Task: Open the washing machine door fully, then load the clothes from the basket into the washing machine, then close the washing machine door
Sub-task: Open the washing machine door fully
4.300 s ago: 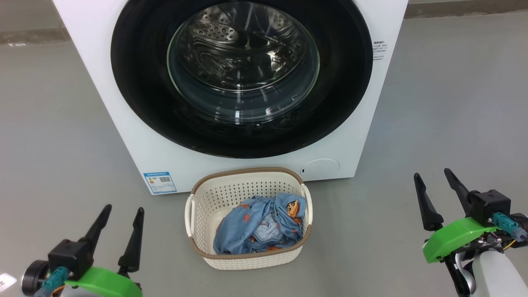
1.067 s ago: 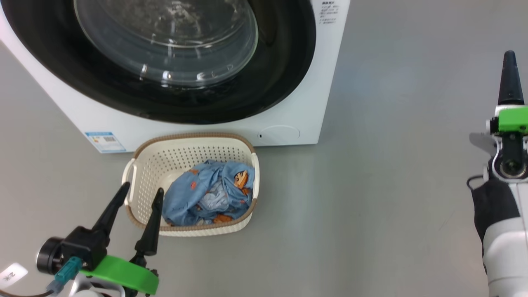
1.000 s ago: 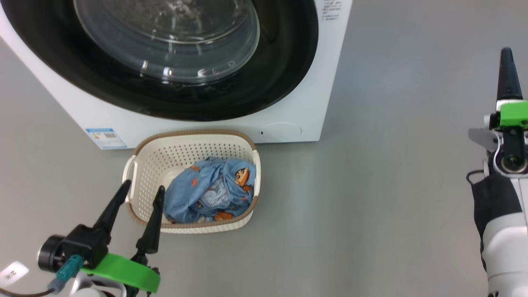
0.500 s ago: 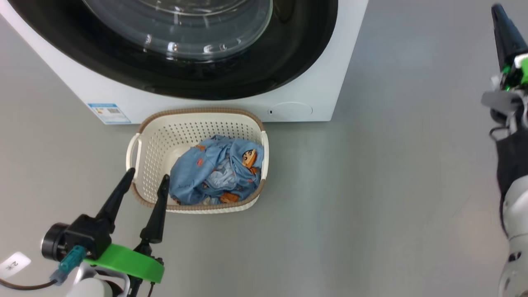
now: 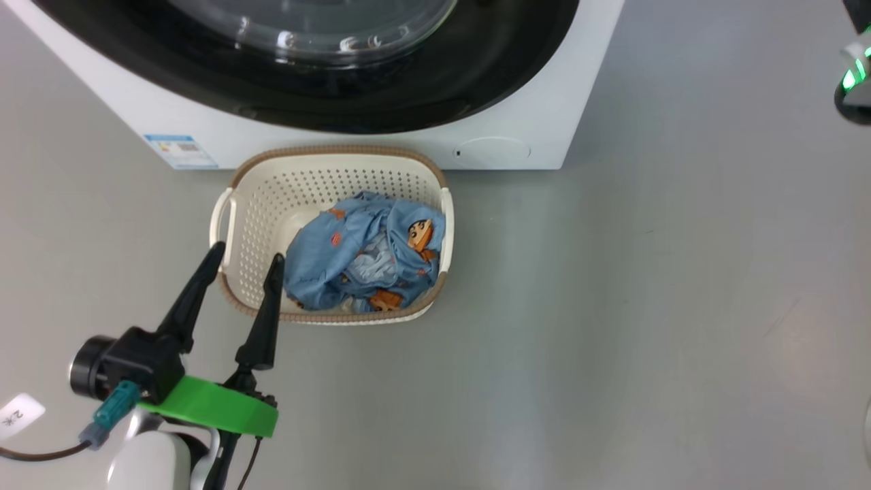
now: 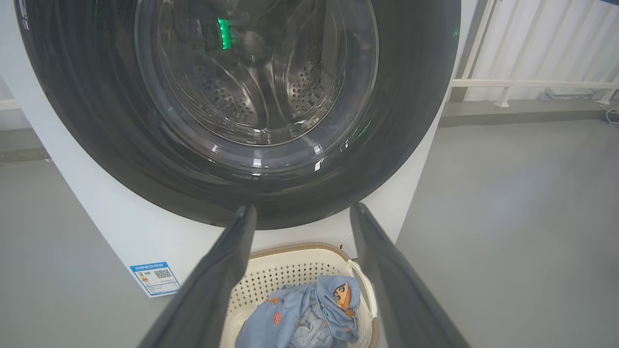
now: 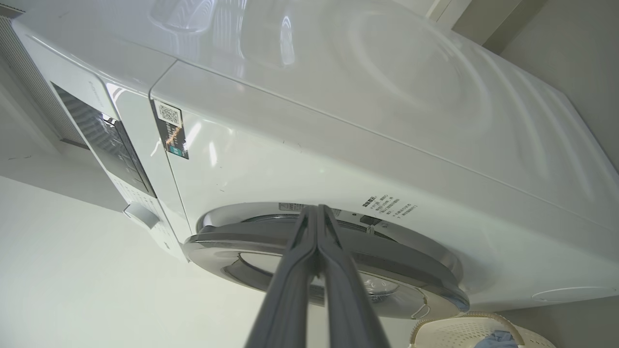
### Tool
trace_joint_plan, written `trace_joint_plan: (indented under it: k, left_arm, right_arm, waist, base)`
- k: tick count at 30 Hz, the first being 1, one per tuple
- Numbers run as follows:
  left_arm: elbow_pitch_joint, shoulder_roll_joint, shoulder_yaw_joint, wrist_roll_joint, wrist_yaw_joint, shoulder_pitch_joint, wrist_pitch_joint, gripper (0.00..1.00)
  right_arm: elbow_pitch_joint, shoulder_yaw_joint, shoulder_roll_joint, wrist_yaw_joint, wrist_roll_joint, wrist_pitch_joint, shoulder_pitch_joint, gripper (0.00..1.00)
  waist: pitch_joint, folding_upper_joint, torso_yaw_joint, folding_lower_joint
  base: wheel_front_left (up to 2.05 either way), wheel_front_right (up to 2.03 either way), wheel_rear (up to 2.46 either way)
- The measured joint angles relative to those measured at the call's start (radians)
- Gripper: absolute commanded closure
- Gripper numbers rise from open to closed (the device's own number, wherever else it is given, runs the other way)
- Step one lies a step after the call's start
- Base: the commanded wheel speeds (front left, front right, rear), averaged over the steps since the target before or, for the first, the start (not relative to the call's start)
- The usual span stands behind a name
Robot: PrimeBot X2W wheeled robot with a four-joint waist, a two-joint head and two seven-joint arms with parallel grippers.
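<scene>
The washing machine point(image 5: 544, 102) stands at the top of the head view, and its door point(image 5: 381, 102) with the black rim lies against the front. Right before it sits the basket point(image 5: 245, 204), holding the clothes point(image 5: 360, 255) in a blue bundle. My left gripper point(image 5: 246, 255) is open and empty, with its tips over the basket's near-left rim. In the left wrist view, the left gripper point(image 6: 302, 209) points at the door point(image 6: 411, 121) above the basket point(image 6: 290, 261). My right gripper point(image 7: 316, 209) is shut on nothing, close to the door's outer edge point(image 7: 232, 241). In the head view its wrist shows at the top right corner.
Grey floor spreads to the right of the washing machine and basket. A blue label point(image 5: 180, 151) and a round cover point(image 5: 491, 150) mark the machine's lower front. The control panel point(image 7: 111, 140) shows in the right wrist view. A white railing point(image 6: 532, 83) runs behind on the right.
The head camera has shifted, so machine and basket sit higher in view. My right arm has risen towards the machine's right side, its fingers leaving the head view. The left gripper stays open.
</scene>
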Motion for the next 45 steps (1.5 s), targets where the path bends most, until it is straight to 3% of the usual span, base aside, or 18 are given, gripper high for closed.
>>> trace_joint_plan:
  k: [10,18,31,45]
  left_arm:
    - [-0.021,-0.01,-0.013,-0.011,0.0,-0.03,0.0,0.0]
    - [-0.033,-0.016,-0.022,-0.04,0.0,-0.06,0.0,0.0]
    - [-0.068,-0.016,-0.055,-0.081,0.017,-0.086,0.0,0.0]
    - [-0.083,-0.018,-0.088,-0.107,0.029,-0.105,0.0,0.0]
  right_arm:
    - [0.102,-0.014,-0.039,0.0,-0.003,0.115,-0.156,1.0]
    - [0.154,-0.003,-0.021,0.0,-0.038,0.19,-0.268,1.0]
    - [0.198,0.004,0.033,0.0,-0.147,0.206,-0.36,1.0]
    - [0.223,-0.021,0.049,0.0,-0.244,0.206,-0.408,1.0]
  waist:
    - [0.057,0.0,0.046,0.0]
    - [0.11,0.0,0.08,0.0001]
    - [0.17,0.0,0.116,0.0]
    - [0.221,0.0,0.144,0.0]
  base:
    - [0.0,0.0,0.0]
    - [0.0,0.0,0.0]
    - [0.0,0.0,0.0]
    - [0.0,0.0,0.0]
